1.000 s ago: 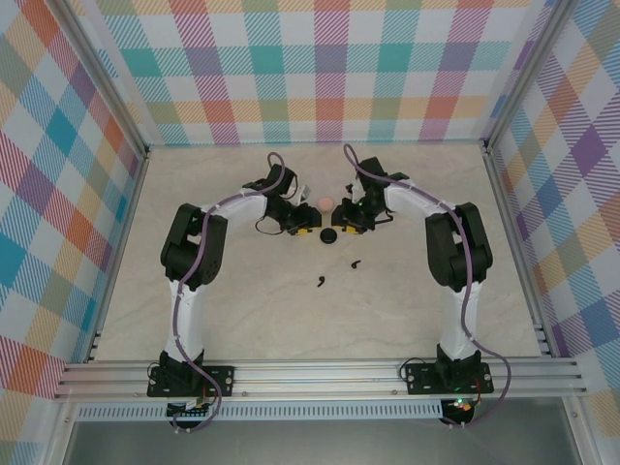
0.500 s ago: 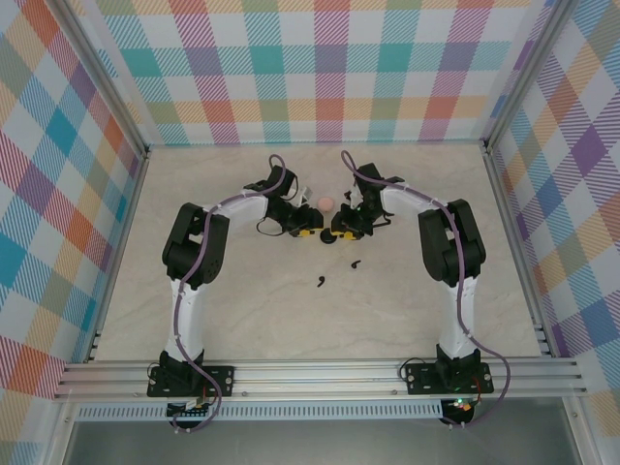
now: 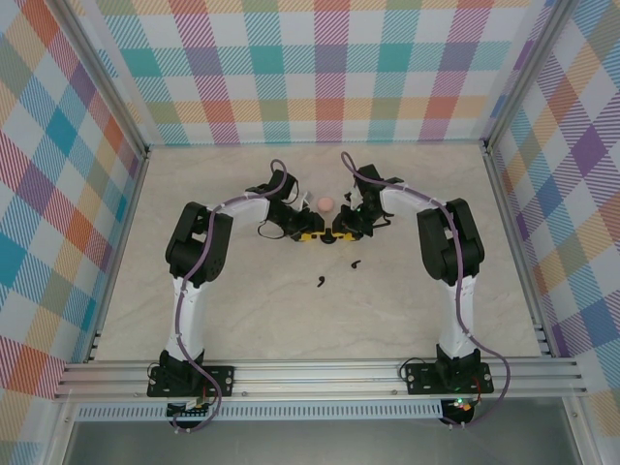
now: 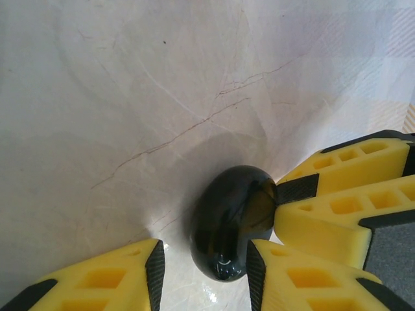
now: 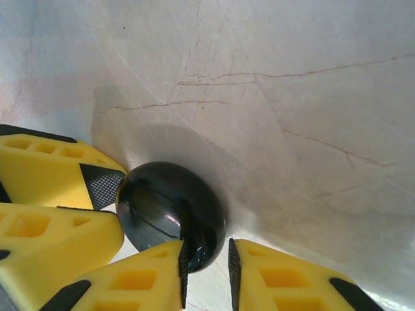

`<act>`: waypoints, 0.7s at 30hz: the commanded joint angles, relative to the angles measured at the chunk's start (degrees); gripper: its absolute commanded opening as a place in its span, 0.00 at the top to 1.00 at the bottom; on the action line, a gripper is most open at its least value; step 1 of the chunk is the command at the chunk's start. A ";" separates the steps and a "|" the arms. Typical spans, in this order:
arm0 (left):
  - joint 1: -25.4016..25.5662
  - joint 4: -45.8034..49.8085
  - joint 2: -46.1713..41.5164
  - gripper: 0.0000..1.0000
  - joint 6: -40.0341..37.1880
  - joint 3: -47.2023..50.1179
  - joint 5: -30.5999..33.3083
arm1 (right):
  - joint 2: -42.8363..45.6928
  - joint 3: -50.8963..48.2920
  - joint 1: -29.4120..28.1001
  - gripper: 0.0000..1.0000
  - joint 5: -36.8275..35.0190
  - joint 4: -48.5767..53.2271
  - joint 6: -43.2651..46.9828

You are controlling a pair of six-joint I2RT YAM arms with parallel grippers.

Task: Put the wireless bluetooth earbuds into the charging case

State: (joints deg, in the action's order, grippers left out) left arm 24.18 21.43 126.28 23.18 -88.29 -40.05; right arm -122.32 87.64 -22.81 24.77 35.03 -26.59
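Working on the closed, glossy black charging case at mid-table, with both hands meeting over it. Pinching its near edge with the right hand, pads set close on either side. Straddling it loosely with the left hand: touching on one pad, leaving a sliver of bare table at the other, so not clamped. Judged to be at the opening step, with no seam parted yet. Leaving the nearer black earbud and the farther black earbud loose on the table, well apart from the case, toward the arm bases.

Risks from here:
- Squirting the smooth, rounded shell out of so shallow a pinch.
- Spinning or skidding it across the table for want of a firm hold on the left.
- Knocking yellow fingers together, crowded as closely as here.
- Prying on the body instead of the lid and merely tipping it.
- Sending it sliding into the pink disc just beyond.
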 commanded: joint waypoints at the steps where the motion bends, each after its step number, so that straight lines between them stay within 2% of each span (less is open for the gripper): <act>1: -0.63 -1.50 0.94 0.61 0.80 0.93 -2.52 | -1.68 0.26 -0.04 0.75 -0.79 0.37 -0.22; 13: -0.37 -4.35 2.47 0.61 2.82 1.01 -6.07 | -2.17 0.43 -0.05 0.75 -1.94 1.23 0.05; 21: -0.01 -6.52 2.77 0.65 4.00 1.61 -7.42 | -2.30 0.51 -0.04 0.75 -1.84 1.15 0.05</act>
State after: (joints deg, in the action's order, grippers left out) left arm 24.18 17.10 127.94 26.09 -87.85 -44.86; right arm -122.32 87.66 -22.81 24.73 34.98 -26.59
